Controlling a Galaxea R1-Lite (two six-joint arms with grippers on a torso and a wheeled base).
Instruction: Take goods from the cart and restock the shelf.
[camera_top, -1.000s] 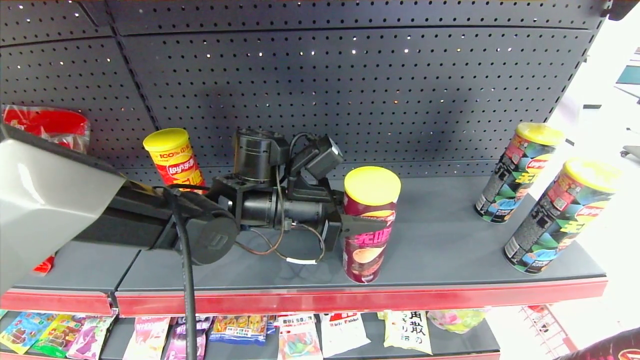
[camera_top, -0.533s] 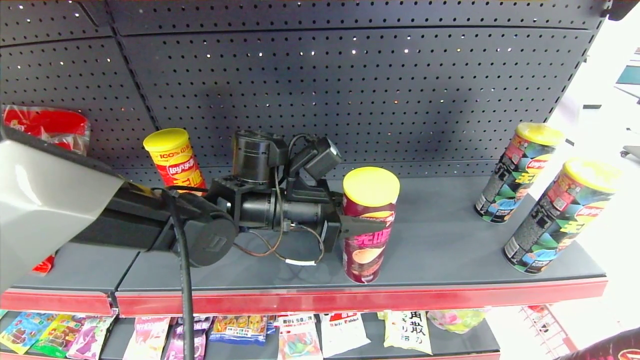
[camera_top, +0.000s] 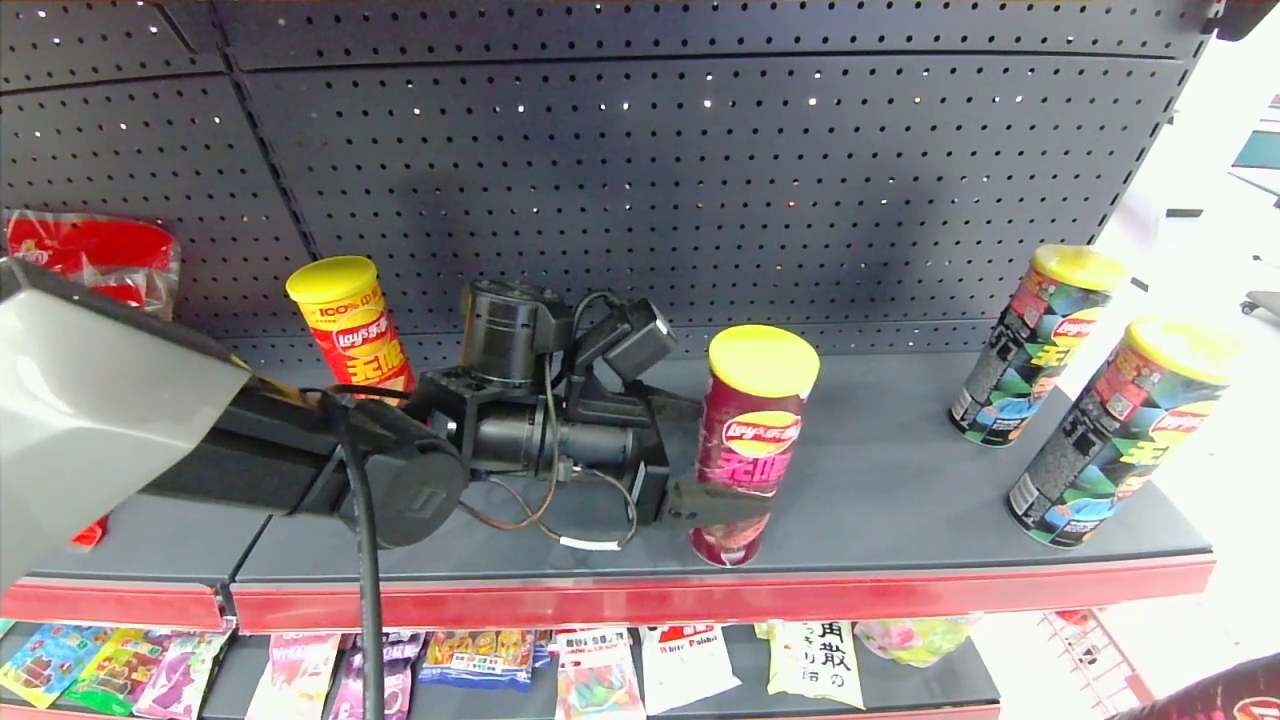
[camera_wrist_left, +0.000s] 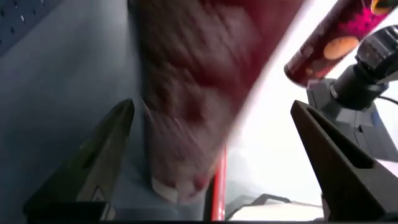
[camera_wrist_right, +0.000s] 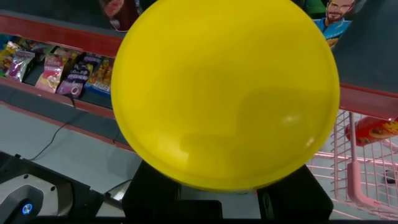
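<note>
Head view: the maroon crisp can (camera_top: 757, 440) stood upright near the shelf's (camera_top: 900, 480) front edge. The left claw (camera_top: 735, 490) reached in from the can's left, wide open astride its lower part, so pulling straight back leftward should clear it. The right claw (camera_wrist_right: 224, 193) gripped a yellow-lidded can (camera_wrist_right: 224, 93).

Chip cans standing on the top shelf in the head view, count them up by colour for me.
Red can: 1
Maroon can: 1
Black-and-green cans: 2
Total: 4
</note>
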